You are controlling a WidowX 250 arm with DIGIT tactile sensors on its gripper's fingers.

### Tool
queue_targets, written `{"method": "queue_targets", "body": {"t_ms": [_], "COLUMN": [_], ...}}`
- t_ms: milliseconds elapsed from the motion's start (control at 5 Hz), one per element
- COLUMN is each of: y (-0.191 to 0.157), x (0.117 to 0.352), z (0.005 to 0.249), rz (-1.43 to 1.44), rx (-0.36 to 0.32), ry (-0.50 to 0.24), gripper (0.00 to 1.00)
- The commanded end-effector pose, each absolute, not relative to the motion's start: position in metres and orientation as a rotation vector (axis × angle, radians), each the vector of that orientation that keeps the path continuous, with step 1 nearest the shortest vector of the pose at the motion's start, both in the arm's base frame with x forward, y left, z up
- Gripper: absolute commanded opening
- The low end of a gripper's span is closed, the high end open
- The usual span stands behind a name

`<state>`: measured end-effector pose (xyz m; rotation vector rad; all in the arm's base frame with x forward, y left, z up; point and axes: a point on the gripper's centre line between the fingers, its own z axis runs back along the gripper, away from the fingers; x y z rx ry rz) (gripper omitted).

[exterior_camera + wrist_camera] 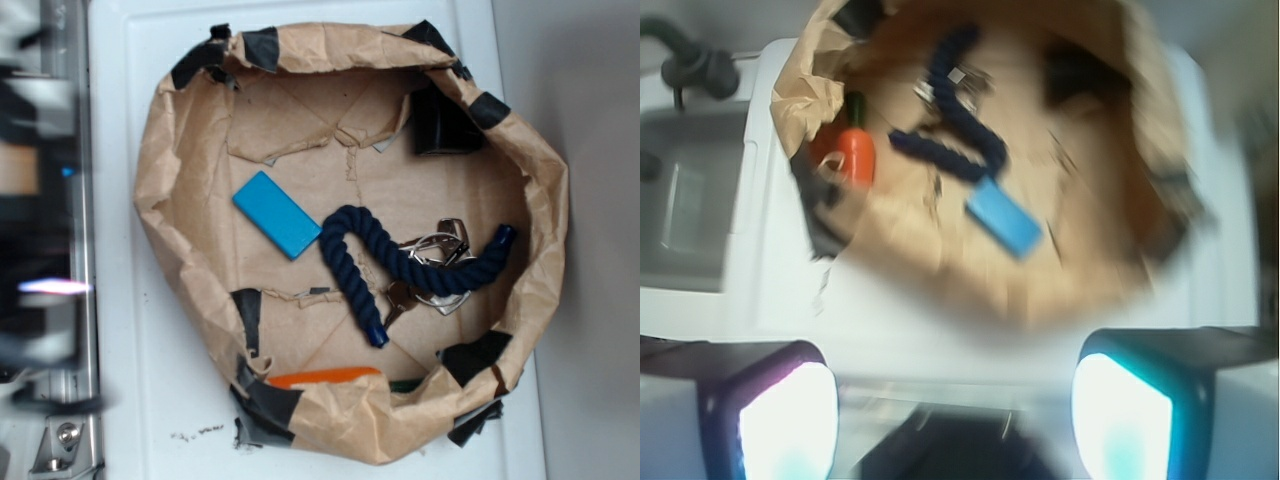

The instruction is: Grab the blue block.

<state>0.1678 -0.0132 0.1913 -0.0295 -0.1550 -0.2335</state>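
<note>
1. Plainly, the blue block (277,214) lies flat on the floor of the crumpled paper bag (180,200), toward one side, with its lower corner just beside the loop of the dark rope (365,262).
2. Risk one: the rope sits so near that corner that a descent aimed slightly off could, I judge, close on rope instead of block, or drag the rope along with it.
3. Risk two: the block is a thin slab lying flat, so the fingers may skate over its top face unless they straddle the short sides and reach down to the paper.
4. Risk three: the raised, creased bag walls ring the block, and a low sideways approach could snag them and shift everything inside, including the keys (437,262) under the rope.
5. The wrist view is blurred, so fine aim cannot be judged from it.
6. The gripper (955,405) has its two pads wide apart at the bottom of the wrist view, holding and touching nothing, well short of the bag over the white surface (120,150).
</note>
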Motion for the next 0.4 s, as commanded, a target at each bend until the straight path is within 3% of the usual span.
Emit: {"method": "queue_targets", "body": {"t_ms": [0,200], "y": [0.003,0.005], "x": [0.238,0.238], "z": [0.135,0.095], "rz": [-0.433,-0.461], "rx": [-0.074,-0.016], "ry": [-0.119,-0.043], "gripper": [1.0,1.0]}}
